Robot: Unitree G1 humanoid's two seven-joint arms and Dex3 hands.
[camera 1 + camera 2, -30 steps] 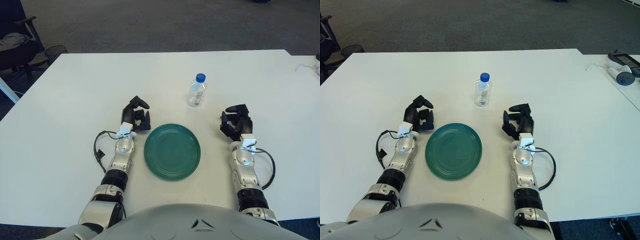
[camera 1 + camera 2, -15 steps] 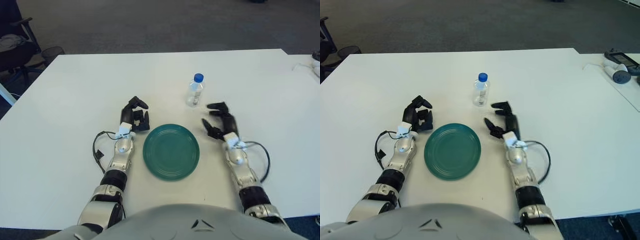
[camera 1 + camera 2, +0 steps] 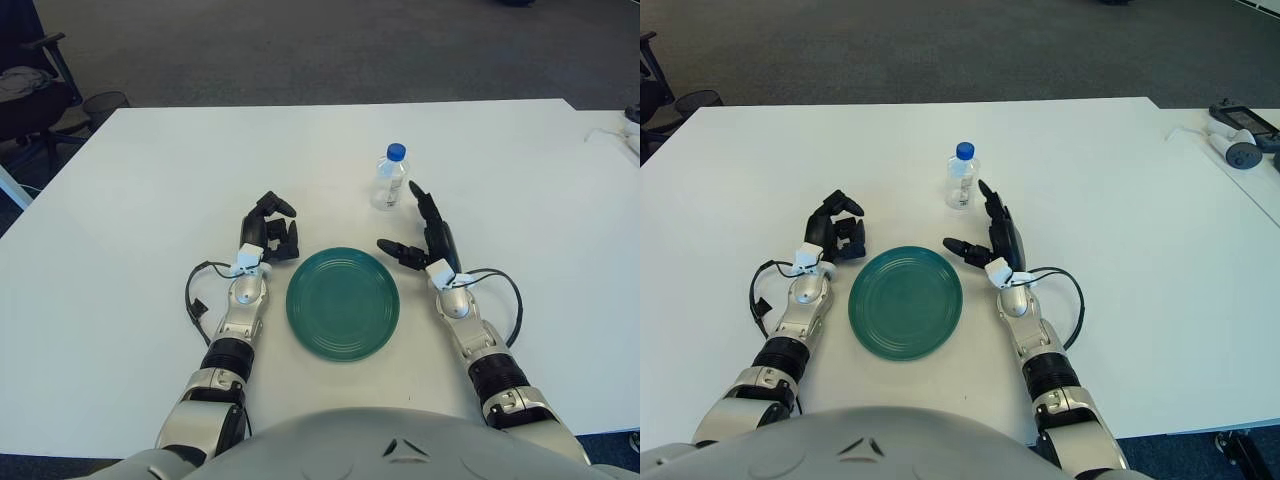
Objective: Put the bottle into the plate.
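Note:
A small clear bottle (image 3: pixel 390 180) with a blue cap stands upright on the white table, beyond the green plate (image 3: pixel 343 303) and a little to its right. My right hand (image 3: pixel 418 233) is just right of the plate's far rim, below and slightly right of the bottle, with its fingers spread wide and holding nothing. It does not touch the bottle. My left hand (image 3: pixel 272 233) shows left of the plate's far rim, fingers curled, empty.
The white table (image 3: pixel 160 180) stretches around the plate. A controller and white devices (image 3: pixel 1238 140) lie at the far right edge. An office chair and a bin (image 3: pixel 110 103) stand beyond the table's far left corner.
My right hand has swung left and forward toward the bottle, and its fingers have gone from curled to spread. The bottle, the plate and the left hand have stayed put.

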